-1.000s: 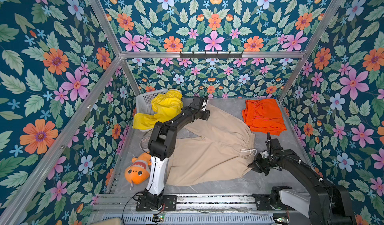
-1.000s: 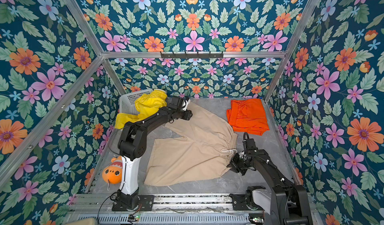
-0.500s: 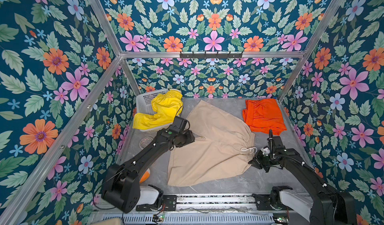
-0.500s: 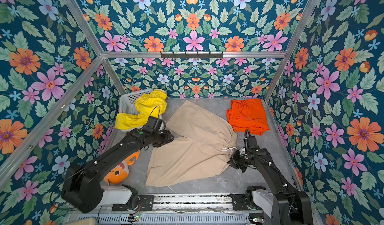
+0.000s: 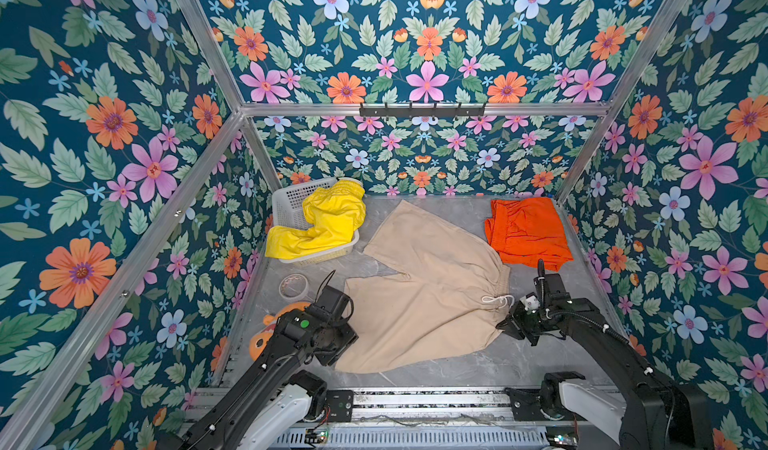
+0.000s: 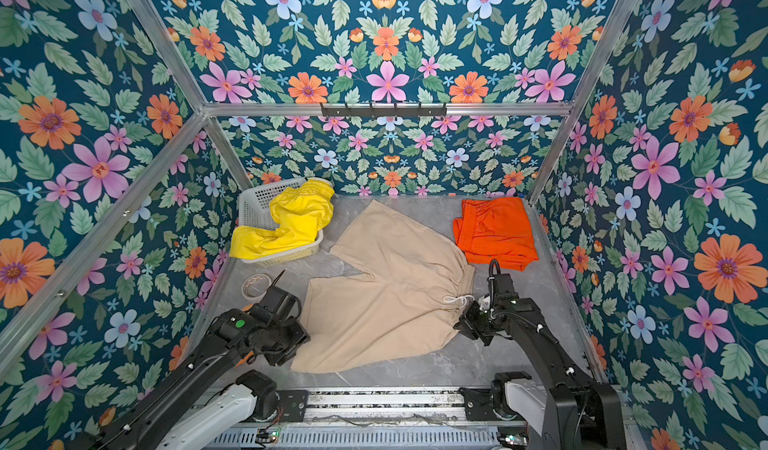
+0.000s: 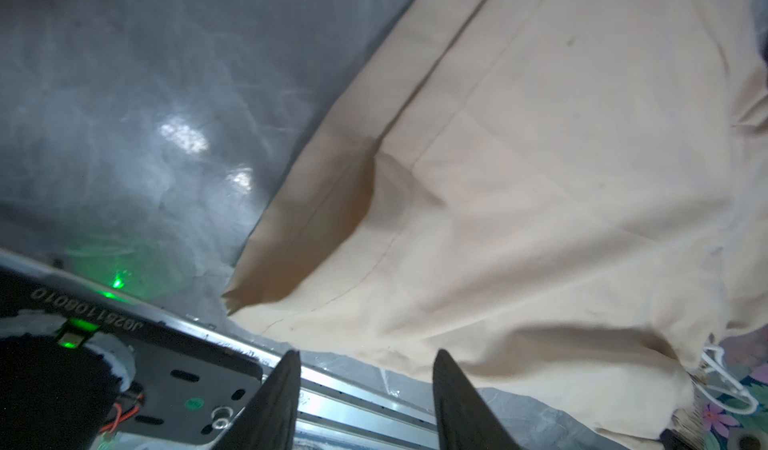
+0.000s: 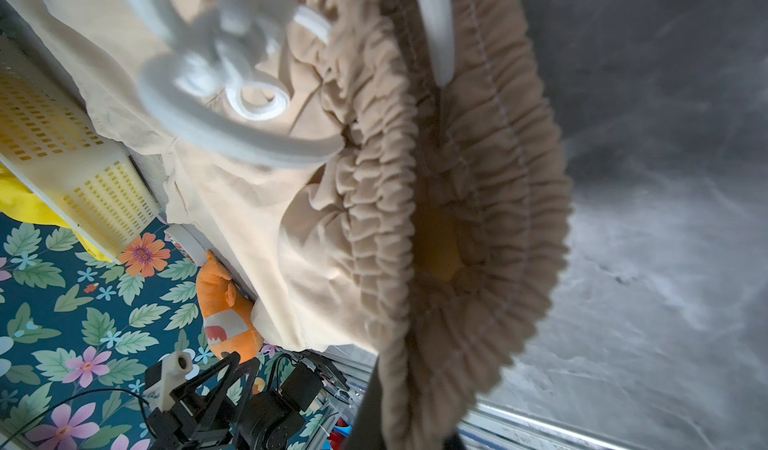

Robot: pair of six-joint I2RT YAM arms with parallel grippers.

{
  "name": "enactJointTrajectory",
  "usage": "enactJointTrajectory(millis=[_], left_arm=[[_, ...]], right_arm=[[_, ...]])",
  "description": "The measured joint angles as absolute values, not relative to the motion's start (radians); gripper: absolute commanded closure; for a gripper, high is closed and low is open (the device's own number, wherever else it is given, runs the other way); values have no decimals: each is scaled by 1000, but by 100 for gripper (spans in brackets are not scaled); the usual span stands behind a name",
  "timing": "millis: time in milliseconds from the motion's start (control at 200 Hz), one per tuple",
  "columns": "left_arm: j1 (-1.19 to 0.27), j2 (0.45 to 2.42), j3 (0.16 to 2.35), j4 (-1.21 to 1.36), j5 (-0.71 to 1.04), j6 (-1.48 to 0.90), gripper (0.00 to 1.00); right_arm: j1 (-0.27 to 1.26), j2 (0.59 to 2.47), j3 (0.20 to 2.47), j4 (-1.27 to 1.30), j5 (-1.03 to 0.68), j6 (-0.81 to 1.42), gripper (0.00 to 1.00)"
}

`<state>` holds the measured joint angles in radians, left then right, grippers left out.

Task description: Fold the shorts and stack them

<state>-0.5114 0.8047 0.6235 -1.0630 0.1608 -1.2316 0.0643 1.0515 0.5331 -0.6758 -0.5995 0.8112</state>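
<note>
My left arm (image 5: 266, 369) covered most of the plush fish (image 5: 257, 344) at the left edge of the tabletop (image 5: 478, 367). The gathered waistband of the beige shorts (image 5: 419, 298) swallowed the fingertips of my right end effector (image 5: 505, 326), and the white drawstring (image 8: 241, 12) was a close blur in my right wrist view.

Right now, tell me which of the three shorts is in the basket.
The yellow shorts: they drape over the white basket; the beige shorts and the orange shorts both lie on the table.
</note>
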Motion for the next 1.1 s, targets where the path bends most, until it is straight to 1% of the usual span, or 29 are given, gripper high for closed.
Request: enactJointTrajectory(millis=[175,495,610,880,1100], left_arm=[[-511,816,559,-1132,202,-1293,46],[-511,841,531,-1111,217,-1354,42],[-511,867,520,-1090,215,-1354,43],[-511,995,517,-1076,177,-1306,43],[-511,989,462,-1009,158,-1313,43]], right_arm=[[64,1036,519,-667,-600,812,90],[64,1018,503,-654,-599,817,90],[64,1018,502,-653,-600,819,90],[64,1015,512,-652,-600,819,90],[64,1005,512,-646,-602,833,90]])
